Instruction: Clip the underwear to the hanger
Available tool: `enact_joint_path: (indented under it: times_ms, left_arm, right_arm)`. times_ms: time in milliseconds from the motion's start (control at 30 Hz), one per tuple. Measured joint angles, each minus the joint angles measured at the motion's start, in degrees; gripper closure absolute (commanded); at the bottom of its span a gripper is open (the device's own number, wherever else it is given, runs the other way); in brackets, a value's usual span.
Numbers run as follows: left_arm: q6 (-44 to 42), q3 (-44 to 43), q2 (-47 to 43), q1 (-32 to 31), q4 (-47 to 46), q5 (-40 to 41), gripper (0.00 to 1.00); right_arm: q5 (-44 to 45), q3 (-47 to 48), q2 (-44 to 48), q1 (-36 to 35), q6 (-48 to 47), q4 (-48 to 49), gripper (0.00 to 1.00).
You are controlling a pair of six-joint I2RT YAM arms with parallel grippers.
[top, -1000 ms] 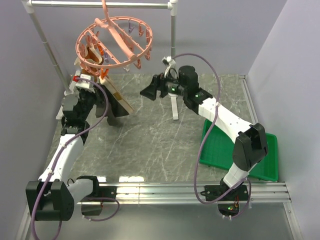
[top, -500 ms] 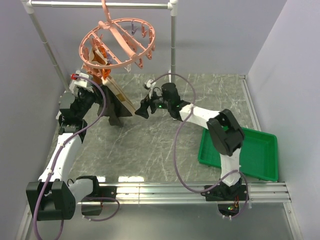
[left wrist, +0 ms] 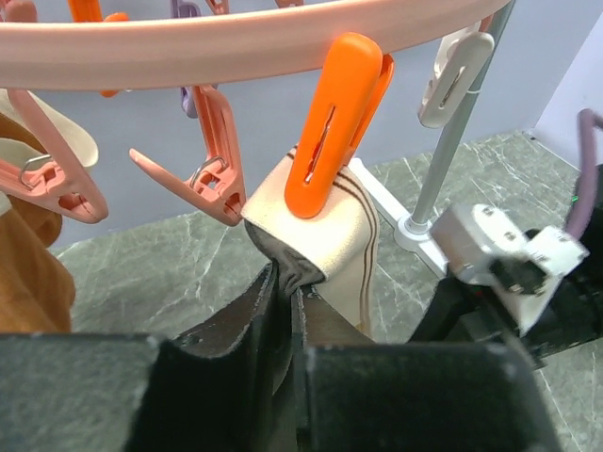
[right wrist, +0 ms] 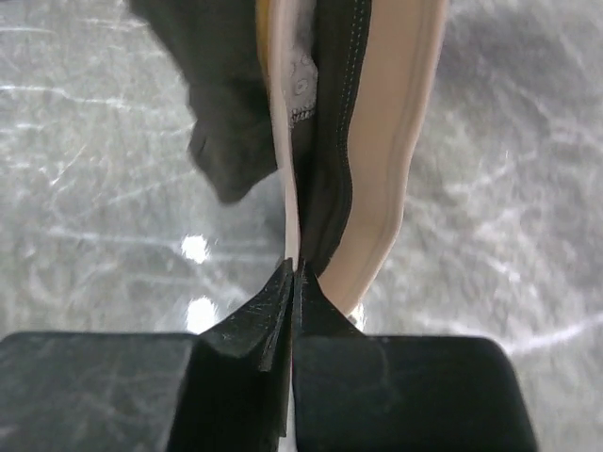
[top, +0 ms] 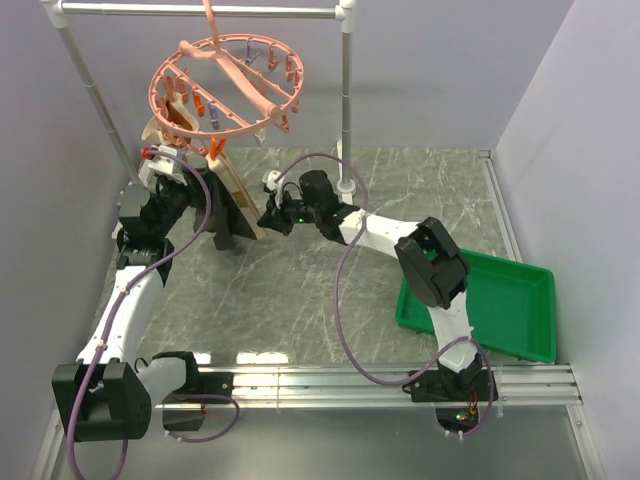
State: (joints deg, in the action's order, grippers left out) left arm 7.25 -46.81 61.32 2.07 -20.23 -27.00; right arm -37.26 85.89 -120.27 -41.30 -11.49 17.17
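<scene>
Up on the hanger (left wrist: 188,42), one orange clip (left wrist: 334,122) grips your underwear (left wrist: 341,247); left end effector (left wrist: 287,297) and right end effector (right wrist: 290,275) pinch it; the other side probably waits.

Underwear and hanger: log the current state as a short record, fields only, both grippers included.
underwear: dark boxer briefs, hanging below the ring
waistband: tan, top fold at an orange clip
orange clip: on the ring, appears clamped on the waistband
hanger: pink ring, hooked on the pipe rack
left gripper: barely open on the underwear just under the clip
right gripper: shut on the waistband edge, lower down
clips seen on underwear: one
</scene>
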Motion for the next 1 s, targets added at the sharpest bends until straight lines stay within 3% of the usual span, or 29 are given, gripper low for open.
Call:
enact_joint_path:
  times_ms: [133, 233, 333, 667, 800, 933, 1000]
  left_arm:
    - [0.07, 0.0, -0.07, 0.0, 0.39, 0.39, 0.8]
    - [-0.09, 0.0, -0.44, 0.0, 0.66, 1.22, 0.55]
    - [-0.2, 0.0, -1.07, 0.0, 1.64, 1.86, 0.43]
    - [-2.01, 3.23, -9.31, 0.0, 9.51, 5.18, 0.34]
    - [-3.34, 6.16, -15.8, 0.02, 14.71, 1.14, 0.32]
    - [-6.91, 7.39, -18.05, 0.0, 18.45, -6.47, 0.16]
    - [-9.31, 7.65, -17.64, -0.26, 20.31, -9.99, 0.14]
  right_arm:
    - [-0.63, -3.69, 5.03, 1.51, 1.01, -3.21, 1.0]
    - [-1.18, -5.81, 10.23, 2.73, 2.93, -4.72, 1.0]
    - [-1.9, -6.82, 15.96, 3.63, 5.44, -6.82, 1.0]
    - [-4.44, -6.78, 24.74, 3.1, 19.61, -11.06, 1.0]
    - [-2.54, -5.16, 21.0, 2.64, 27.19, -13.11, 1.0]
    - [0.59, -4.33, 16.65, 2.56, 33.33, -14.32, 1.0]
    - [1.64, -3.91, 15.1, 2.56, 35.91, -14.73, 1.0]
